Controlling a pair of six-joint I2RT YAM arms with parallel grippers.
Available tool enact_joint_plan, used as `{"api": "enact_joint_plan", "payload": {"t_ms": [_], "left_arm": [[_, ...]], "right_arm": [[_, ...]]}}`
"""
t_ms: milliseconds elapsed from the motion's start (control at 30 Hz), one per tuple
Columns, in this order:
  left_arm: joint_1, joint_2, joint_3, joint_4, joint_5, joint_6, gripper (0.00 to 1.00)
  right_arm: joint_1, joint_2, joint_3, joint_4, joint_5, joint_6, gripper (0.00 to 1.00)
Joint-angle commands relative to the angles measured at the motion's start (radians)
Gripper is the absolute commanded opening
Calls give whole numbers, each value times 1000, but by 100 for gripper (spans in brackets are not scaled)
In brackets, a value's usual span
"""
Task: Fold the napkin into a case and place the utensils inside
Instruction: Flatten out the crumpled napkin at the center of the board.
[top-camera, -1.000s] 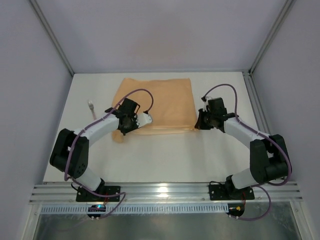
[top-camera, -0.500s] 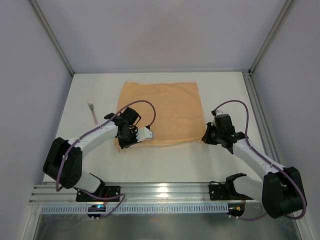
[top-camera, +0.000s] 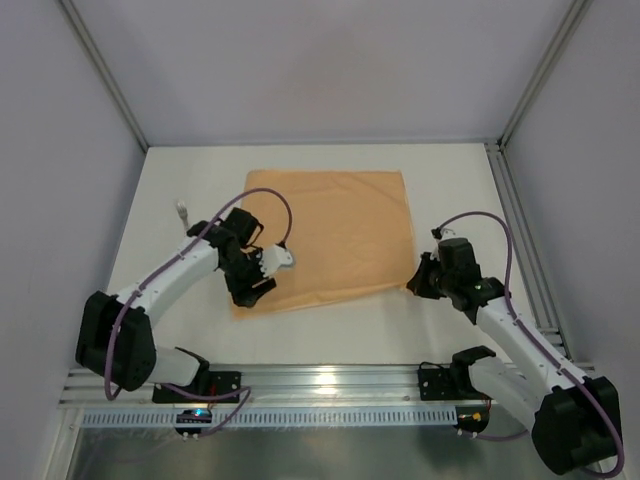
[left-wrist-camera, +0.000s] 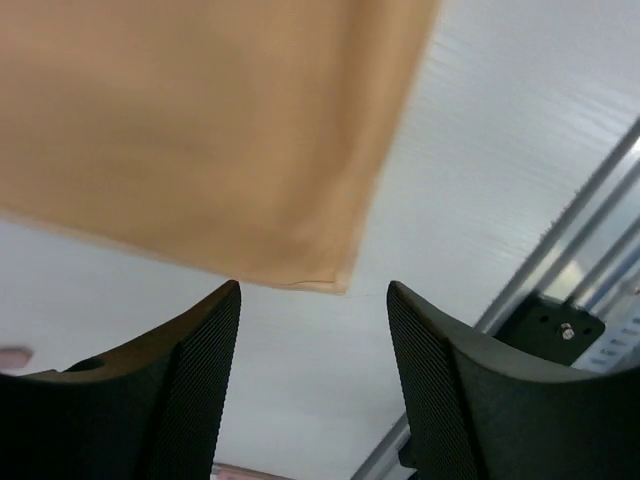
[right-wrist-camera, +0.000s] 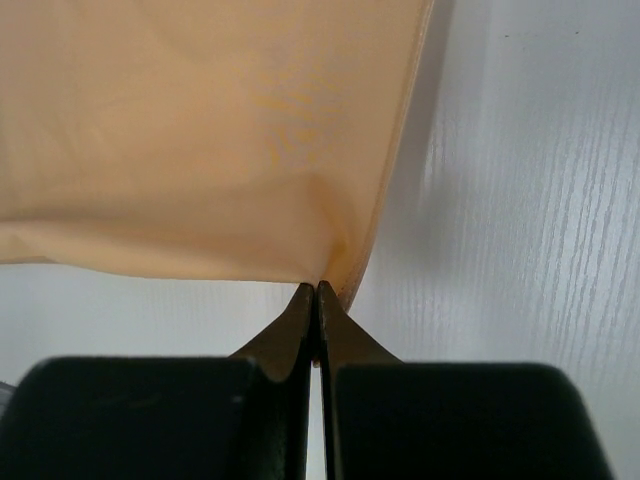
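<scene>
The peach-orange napkin (top-camera: 335, 230) lies spread flat in the middle of the white table. My left gripper (top-camera: 250, 292) hovers open over its near left corner. In the left wrist view that corner of the napkin (left-wrist-camera: 200, 130) lies free just beyond the gripper (left-wrist-camera: 313, 300), with nothing between the jaws. My right gripper (top-camera: 415, 282) is shut on the napkin's near right corner, and the right wrist view shows the gripper (right-wrist-camera: 317, 290) pinching the napkin (right-wrist-camera: 200, 130) there. One utensil (top-camera: 183, 212) with a whitish head lies left of the napkin, its handle partly hidden by the left arm.
An aluminium rail (top-camera: 330, 380) runs along the table's near edge and also shows as the rail (left-wrist-camera: 590, 230) in the left wrist view. Grey walls and frame posts (top-camera: 105, 80) close in the sides and back.
Both arms drew the napkin's near edge toward the rail, flattening the cloth. The left gripper then opened and let go of its corner. The right gripper stayed shut.
</scene>
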Motion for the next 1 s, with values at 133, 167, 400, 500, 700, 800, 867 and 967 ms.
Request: {"api": "enact_joint_plan", "payload": {"t_ms": [133, 167, 400, 500, 700, 800, 867, 967], "left_arm": [[261, 72, 323, 313, -173, -386, 56], [261, 112, 349, 340, -182, -447, 53], [278, 422, 559, 419, -235, -586, 54], [279, 543, 665, 408, -252, -598, 53], [281, 674, 745, 443, -253, -597, 52], [279, 741, 808, 439, -297, -603, 44], [279, 778, 867, 407, -349, -627, 40], [281, 850, 905, 378, -399, -627, 35]], "right_arm": [[5, -114, -22, -75, -26, 51, 9], [7, -120, -24, -87, -20, 62, 40], [5, -154, 154, -155, 113, 54, 99], [-10, -41, 281, -94, 236, -22, 99], [-149, 422, 512, 144, 31, -69, 77], [-159, 699, 722, 150, -5, -67, 46], [-177, 809, 792, 175, -98, -29, 20], [-197, 966, 838, 268, -204, 75, 4]]}}
